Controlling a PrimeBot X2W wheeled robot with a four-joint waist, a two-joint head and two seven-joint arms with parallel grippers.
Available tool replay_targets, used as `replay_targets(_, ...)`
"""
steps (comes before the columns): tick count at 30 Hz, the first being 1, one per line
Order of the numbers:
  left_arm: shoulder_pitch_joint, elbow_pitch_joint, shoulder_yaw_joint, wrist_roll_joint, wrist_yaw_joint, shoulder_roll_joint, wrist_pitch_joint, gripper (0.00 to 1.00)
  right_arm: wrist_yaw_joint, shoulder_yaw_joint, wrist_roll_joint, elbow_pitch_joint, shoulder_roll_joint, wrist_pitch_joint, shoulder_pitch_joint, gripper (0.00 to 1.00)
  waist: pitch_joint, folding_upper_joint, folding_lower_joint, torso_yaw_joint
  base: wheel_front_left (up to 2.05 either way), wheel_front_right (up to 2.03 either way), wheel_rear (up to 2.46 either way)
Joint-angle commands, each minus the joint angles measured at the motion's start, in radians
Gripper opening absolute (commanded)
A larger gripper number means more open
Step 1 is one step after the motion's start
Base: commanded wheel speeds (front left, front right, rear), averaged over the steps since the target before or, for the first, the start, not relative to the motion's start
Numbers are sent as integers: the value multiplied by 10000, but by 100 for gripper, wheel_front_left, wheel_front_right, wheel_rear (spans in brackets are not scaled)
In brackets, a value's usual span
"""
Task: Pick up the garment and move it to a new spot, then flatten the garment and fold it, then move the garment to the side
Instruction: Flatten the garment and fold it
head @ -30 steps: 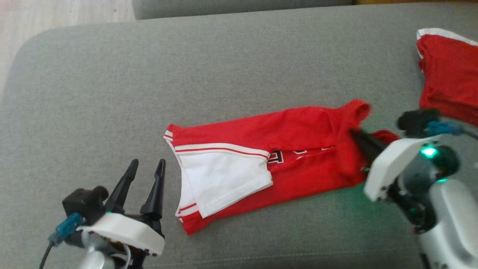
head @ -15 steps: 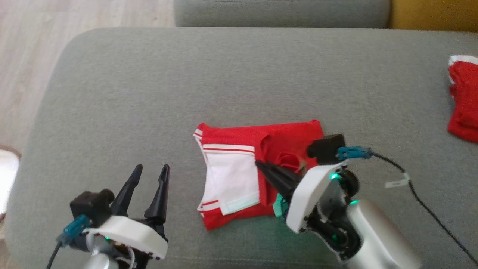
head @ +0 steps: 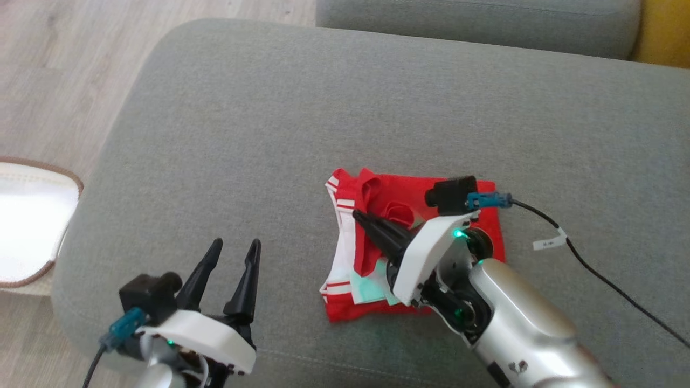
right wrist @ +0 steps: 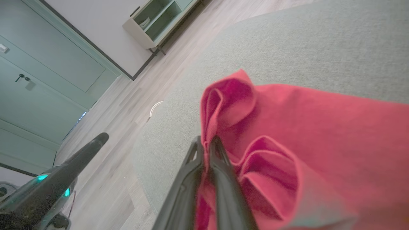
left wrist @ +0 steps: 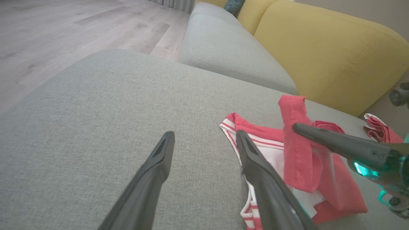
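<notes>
Red garment [head: 415,186], pinched tight in my right gripper [head: 360,216], has had its right end carried left across the grey cushion [head: 269,108], nearly completing the fold; my left gripper [head: 236,245] stands spread, empty.

The left gripper [head: 236,245] hovered low, its fingers [head: 247,275] spread wide and pointing forward. The right gripper [head: 358,216] angled leftward, fingers pinched together on the garment [head: 388,188].

Nothing is legible: the white tag [head: 550,240] on the cable [head: 539,214] bears marks too small to read.
</notes>
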State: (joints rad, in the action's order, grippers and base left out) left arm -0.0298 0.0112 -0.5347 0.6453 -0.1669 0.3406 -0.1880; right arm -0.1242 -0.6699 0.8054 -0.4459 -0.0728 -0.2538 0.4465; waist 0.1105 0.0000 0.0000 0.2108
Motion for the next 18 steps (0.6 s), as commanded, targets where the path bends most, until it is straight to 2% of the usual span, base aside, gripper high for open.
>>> replay_targets(1,-551,-213,360,26,32,83,-146,100,-65,-214,200,46,223,285,481,0,30,0,0,103,0,0,0)
replay_targets(4,-576,-148,320,36,50,41,-165,100,-65,-557,637,-646,224,720,831,0,41,0,0,184,0,0,0)
replay_targets(5,-584,-129,313,41,52,30,-170,100,-65,-674,778,-829,224,885,940,41,46,0,0,197,0,0,0)
replay_targets(6,-589,-114,312,46,50,23,-177,100,-65,-806,944,-949,224,1050,1037,100,52,0,0,198,0,0,0)
replay_targets(12,-564,-77,352,69,20,32,-240,100,-65,-1477,1690,-1110,224,1911,1563,100,62,0,0,-70,0,0,0)
replay_targets(18,-563,-36,406,95,16,65,-298,100,-65,-1250,1482,-1432,225,2890,1991,100,19,0,0,-547,0,0,0)
